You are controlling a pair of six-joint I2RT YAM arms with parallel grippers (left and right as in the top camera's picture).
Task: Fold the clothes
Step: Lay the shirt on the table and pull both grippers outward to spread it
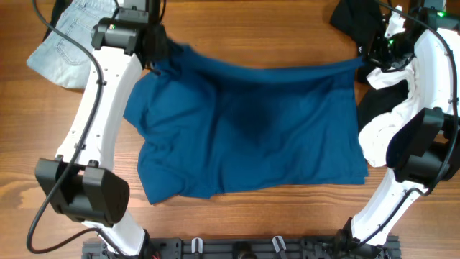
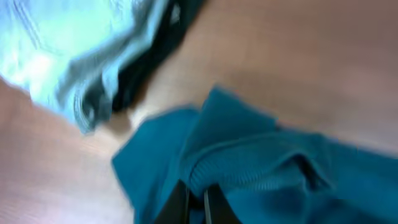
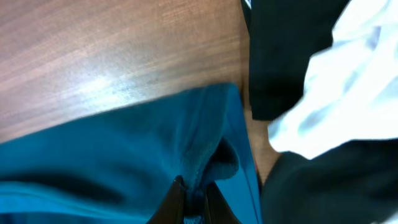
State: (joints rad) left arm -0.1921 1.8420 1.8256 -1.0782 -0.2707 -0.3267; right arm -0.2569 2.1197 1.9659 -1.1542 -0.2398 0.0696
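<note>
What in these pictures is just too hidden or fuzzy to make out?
- Overhead: blue shirt, far corners hidden under the left arm and right arm.
- Overhead: white garment, mostly under the right arm, shape unclear.
- Overhead: black garment and denim piece, cut off by the top edge.
- Left wrist: denim piece's detail lost to blur.

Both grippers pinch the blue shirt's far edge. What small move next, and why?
Probably open both to let go: the left gripper and right gripper each pinch a far corner of the shirt, which lies spread out, ready to fold in half.
</note>
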